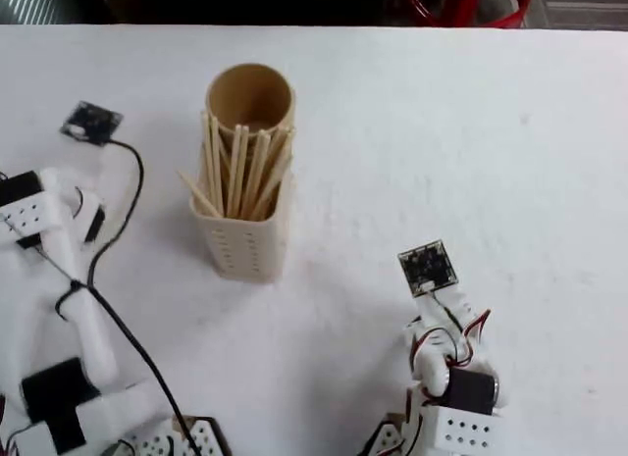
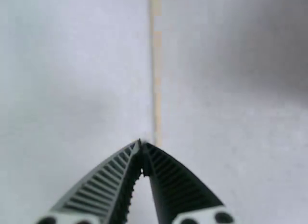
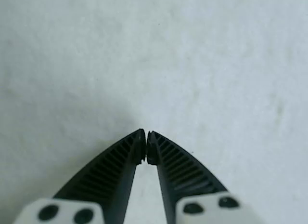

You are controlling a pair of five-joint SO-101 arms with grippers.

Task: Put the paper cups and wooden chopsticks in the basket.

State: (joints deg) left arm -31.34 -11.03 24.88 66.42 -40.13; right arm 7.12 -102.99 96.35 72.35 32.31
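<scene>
Closest, the right gripper (image 3: 146, 146) sits over the white table (image 3: 216, 65), fingers pressed together on nothing; the left gripper (image 2: 142, 148) is the same. Mid-table, the basket (image 1: 245, 248) stands upright with chopsticks (image 1: 243, 172) and a cup (image 1: 250, 95) inside.

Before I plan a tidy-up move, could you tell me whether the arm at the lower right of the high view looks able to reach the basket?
Probably yes: only bare table lies between that arm and the basket, which stands upright with nothing in the way.
</scene>
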